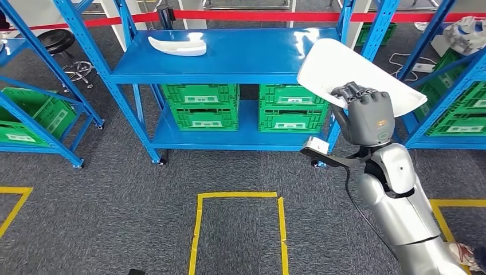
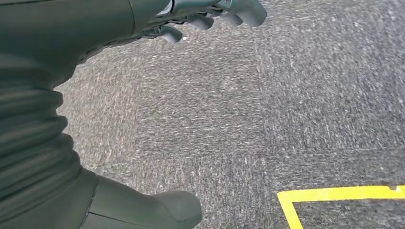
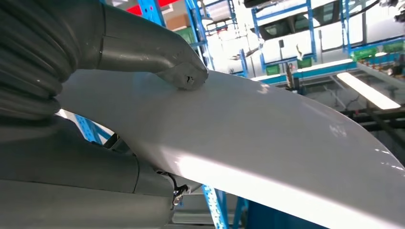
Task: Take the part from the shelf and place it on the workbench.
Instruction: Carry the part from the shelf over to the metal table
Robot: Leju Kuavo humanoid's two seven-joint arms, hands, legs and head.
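Note:
My right hand (image 1: 367, 112) grips a broad white curved part (image 1: 344, 71) by its near edge, lifted in front of the right end of the blue shelf (image 1: 240, 60). In the right wrist view the thumb (image 3: 184, 71) presses on the part's (image 3: 267, 138) glossy surface, with the fingers hidden under it. A second white part (image 1: 179, 45) lies on the shelf's top deck at the left. My left hand (image 2: 143, 143) hangs over grey carpet with its fingers (image 2: 210, 16) apart and nothing in them.
Green crates (image 1: 202, 106) fill the shelf's lower level. More blue racks with green crates (image 1: 34, 114) stand at left and right (image 1: 458, 109). Yellow tape (image 1: 238, 197) marks a rectangle on the carpet in front. A black stool (image 1: 60, 43) stands at the back left.

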